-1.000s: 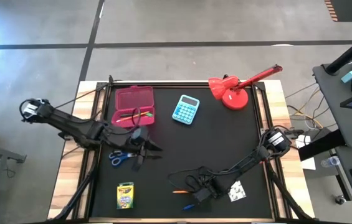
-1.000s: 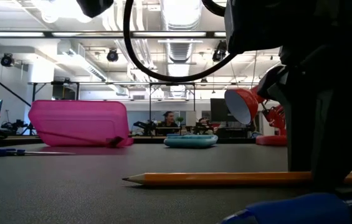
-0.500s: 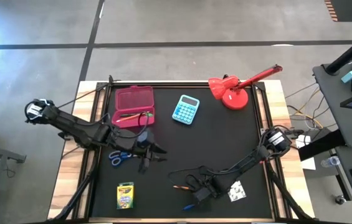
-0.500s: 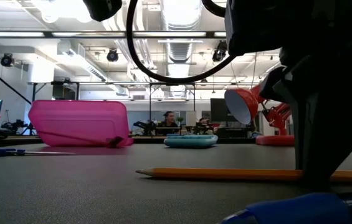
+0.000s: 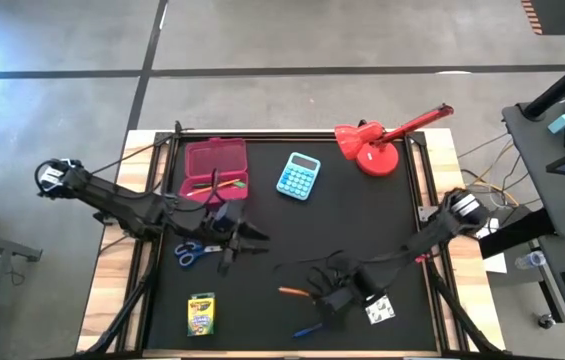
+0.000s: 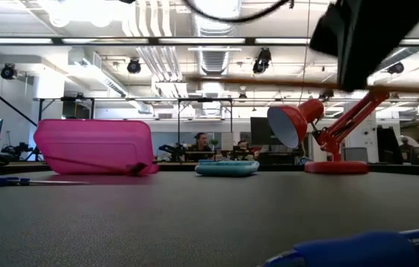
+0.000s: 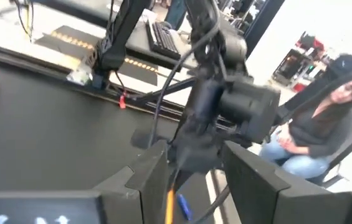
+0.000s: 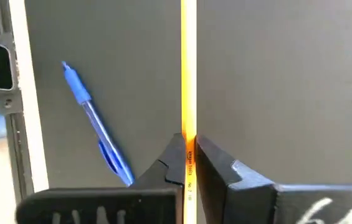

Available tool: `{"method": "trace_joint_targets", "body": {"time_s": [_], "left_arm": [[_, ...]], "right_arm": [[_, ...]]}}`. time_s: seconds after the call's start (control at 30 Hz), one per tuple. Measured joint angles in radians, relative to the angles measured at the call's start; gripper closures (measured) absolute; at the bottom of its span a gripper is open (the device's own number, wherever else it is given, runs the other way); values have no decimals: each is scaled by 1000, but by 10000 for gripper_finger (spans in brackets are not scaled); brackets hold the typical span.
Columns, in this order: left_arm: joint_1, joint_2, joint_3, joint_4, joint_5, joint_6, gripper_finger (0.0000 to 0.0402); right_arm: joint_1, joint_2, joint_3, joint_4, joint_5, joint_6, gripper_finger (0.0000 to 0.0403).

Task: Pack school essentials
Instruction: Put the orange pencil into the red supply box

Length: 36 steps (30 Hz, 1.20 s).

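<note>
An orange pencil hangs level above the table with my right gripper shut on it, near the table's front edge. A blue pen lies flat on the black mat beside it. My left gripper hovers open, holding nothing, just right of the blue-handled scissors. A crayon box lies at the front left, and a white patterned square right of my right gripper. The open pink case holds pencils. My right gripper pinches the orange pencil's shaft between its two fingers. They come from above and lie across the pencil. In the low view the pencil is level and clear of the table, and most of its length sticks out to one side of the fingers.
A turquoise calculator lies at the back middle and a red desk lamp stands at the back right. Black rails frame the mat. A seated person shows beyond the table in the left wrist view.
My right gripper has taken hold of the orange pencil, which lay on the mat, and has risen with it. The pencil is now level, well above the table. The pen has stayed where it was.
</note>
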Motion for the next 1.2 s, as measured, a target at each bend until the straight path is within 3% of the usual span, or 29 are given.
{"method": "trace_joint_targets", "body": {"time_s": [0.33, 0.57, 0.77, 0.93, 1.07, 1.2], "left_arm": [[15, -74, 3, 13, -269, 259, 262], [47, -110, -2, 157, -288, 431, 252], [66, -86, -5, 301, -306, 543, 206], [86, -69, -6, 417, -485, 572, 177], [110, -63, -2, 500, -463, 528, 174], [137, -36, -2, 559, -353, 455, 173]], "right_arm": [[-46, -256, -3, -80, 267, -4, 390], [-128, -390, 0, -45, 421, -148, 390], [-230, -457, 1, 120, 450, -365, 390], [-303, -474, 1, 341, 446, -594, 390], [-357, -475, 1, 506, 443, -741, 390], [-408, -472, 1, 650, 369, -801, 390]]}}
